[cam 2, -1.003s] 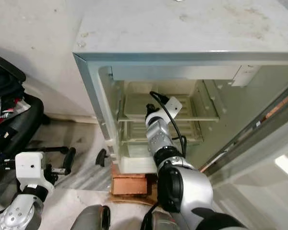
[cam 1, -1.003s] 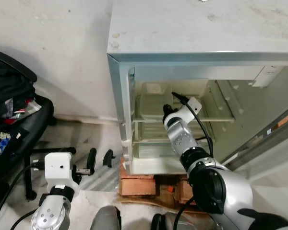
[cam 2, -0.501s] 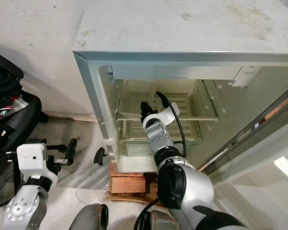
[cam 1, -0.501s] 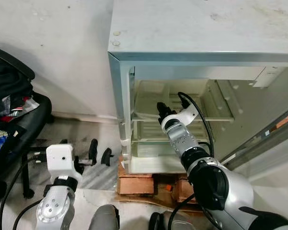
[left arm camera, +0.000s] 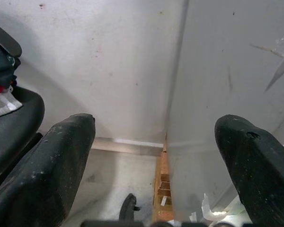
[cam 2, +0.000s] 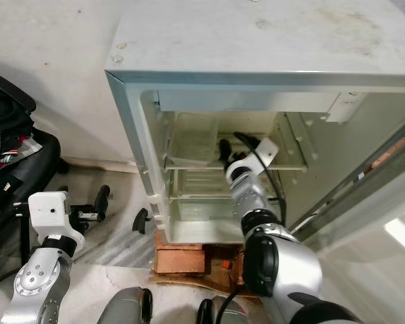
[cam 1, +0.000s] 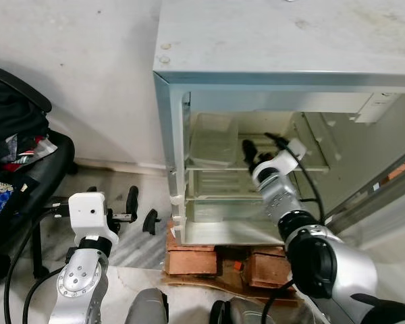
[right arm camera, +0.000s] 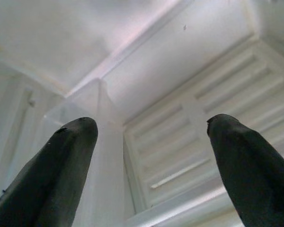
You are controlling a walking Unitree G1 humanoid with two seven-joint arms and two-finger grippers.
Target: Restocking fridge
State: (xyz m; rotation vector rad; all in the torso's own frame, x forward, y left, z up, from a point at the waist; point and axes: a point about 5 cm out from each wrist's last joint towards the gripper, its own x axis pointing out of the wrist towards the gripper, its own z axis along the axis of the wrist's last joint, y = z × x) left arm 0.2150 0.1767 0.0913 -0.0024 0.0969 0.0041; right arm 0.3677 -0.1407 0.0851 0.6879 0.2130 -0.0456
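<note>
black chair (cam 1: 27, 169) cut off at frame edge, fridge door (cam 1: 385, 182) cropped, clear container's (cam 1: 212, 138) contents indistinct

home room | small fridge (cam 1: 270, 40) on bricks (cam 1: 192, 260) | office chair (cam 1: 27, 169)

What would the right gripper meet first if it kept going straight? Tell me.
Probably the smooth white back wall of the fridge. The right gripper, jaws open, points along the upper shelf with the clear plastic container off to one side; depth is unclear.
</note>
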